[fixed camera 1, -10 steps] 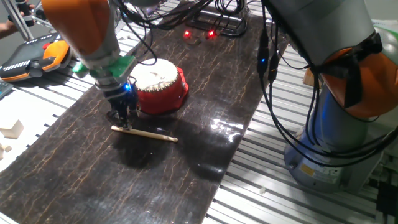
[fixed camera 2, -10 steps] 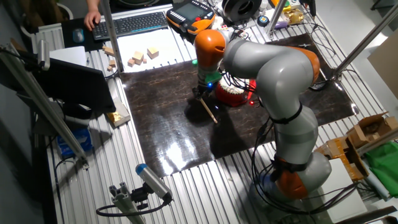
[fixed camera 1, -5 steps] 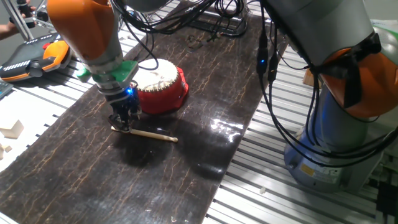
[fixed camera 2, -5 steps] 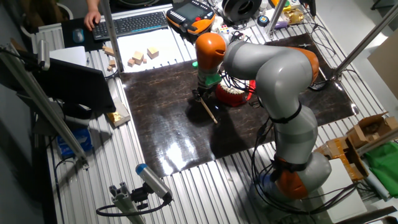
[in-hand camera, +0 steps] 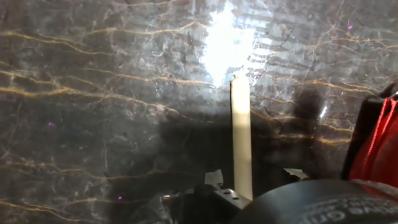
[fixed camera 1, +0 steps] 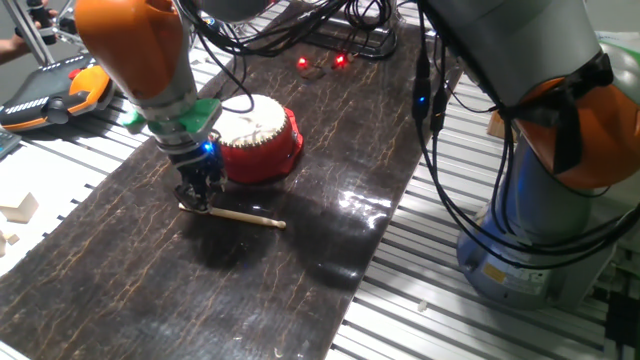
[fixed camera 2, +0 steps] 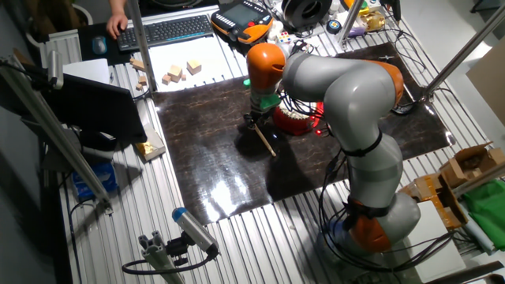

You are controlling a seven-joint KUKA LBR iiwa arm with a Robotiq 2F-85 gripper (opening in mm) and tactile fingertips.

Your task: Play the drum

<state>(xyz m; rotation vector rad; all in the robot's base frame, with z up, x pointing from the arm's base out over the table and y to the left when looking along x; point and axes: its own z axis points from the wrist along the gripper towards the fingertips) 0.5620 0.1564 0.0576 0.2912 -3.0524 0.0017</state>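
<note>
Drum (fixed camera 1: 258, 140): squat, round, glossy red body with flared base rim, flat cream-white skin. It sits on the counter (fixed camera 1: 300, 270) left of centre in one fixed view; a sliver of red shows at the right edge of the hand view (in-hand camera: 380, 146).

Counter surface: dark slab, marble-like, thin tan veins, highly polished, with bright glare patches. Ribbed aluminium rails lie around it.

Stick (fixed camera 1: 232, 214): thin, pale, straight wooden rod, lying flat on the slab just in front of the drum, not touching it. In the hand view it runs up from the bottom centre (in-hand camera: 240, 140), its blunt end near the glare.

Pincer (fixed camera 1: 197, 203): black fingers pointing down at the stick's left end, with the rod between the two tips. Cannot tell whether they are clamped on it or just straddling it.

Arm: orange and grey shells, green collar, small blue light.
</note>
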